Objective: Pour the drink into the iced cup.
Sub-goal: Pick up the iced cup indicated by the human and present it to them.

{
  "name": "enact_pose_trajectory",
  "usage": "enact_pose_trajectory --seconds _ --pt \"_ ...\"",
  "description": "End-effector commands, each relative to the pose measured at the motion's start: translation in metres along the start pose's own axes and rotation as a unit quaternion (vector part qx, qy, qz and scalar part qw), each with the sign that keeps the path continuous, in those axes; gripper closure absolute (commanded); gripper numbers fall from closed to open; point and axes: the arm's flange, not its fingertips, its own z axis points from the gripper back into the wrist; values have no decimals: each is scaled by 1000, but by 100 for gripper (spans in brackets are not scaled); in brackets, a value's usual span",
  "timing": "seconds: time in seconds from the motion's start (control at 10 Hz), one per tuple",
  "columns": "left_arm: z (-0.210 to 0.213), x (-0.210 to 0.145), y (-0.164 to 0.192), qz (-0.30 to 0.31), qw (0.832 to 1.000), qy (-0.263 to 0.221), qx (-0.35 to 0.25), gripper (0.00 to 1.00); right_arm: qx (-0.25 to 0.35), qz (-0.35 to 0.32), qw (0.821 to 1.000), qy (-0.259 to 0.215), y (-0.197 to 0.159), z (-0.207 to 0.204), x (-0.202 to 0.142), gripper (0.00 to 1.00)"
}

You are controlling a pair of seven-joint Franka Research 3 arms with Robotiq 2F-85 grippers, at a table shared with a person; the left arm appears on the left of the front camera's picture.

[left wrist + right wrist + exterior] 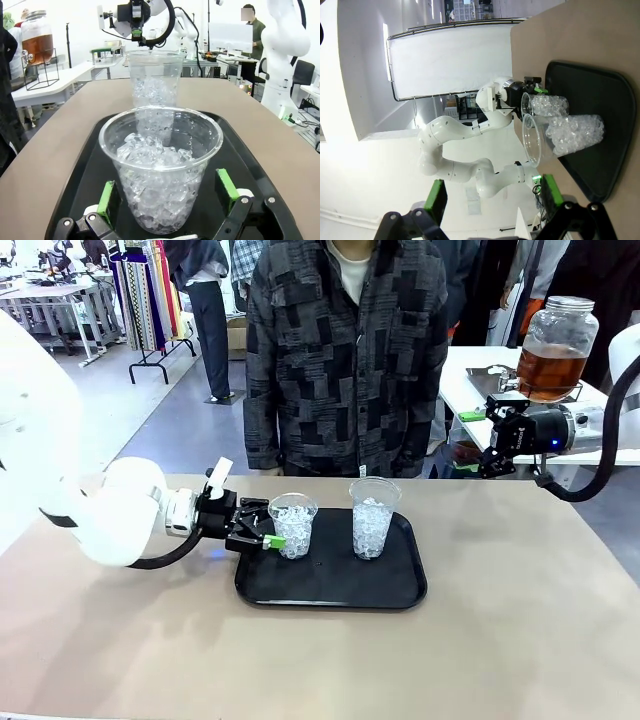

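Jaws of our left gripper [265,523] stand wide either side of the shorter iced cup [293,523] on the tray [400,592], not pinching it, ready to grab we reckon. Our right gripper [468,442] hangs open and empty near the side table [470,380], where the drink [548,368] sits: amber, tea-like, in a lidded glass jar [566,322].

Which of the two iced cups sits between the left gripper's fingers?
The shorter cup at the left end of the tray; the open fingers of the left gripper flank it. The taller cup stands apart to its right.
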Motion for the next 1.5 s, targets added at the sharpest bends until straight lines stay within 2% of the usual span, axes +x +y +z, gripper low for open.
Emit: enact_pose_trajectory --seconds 0.0,0.7,1.2,1.3,1.4 --pt "-8 -1 1 3 1000 -3 5 0 -2 1 1000 -3 1 0 0 0" --pt "-26 -2 7 16 1000 -6 17 0 -2 1 1000 -3 1 0 0 0" --pt "-36 -3 8 23 1000 -1 -1 0 -2 1 1000 -3 1 0 0 0" --pt "-37 -3 8 26 1000 4 -3 20 -2 1 1000 -3 1 0 0 0" --pt "-37 -3 7 18 1000 4 0 20 -2 1 1000 -3 1 0 0 0"
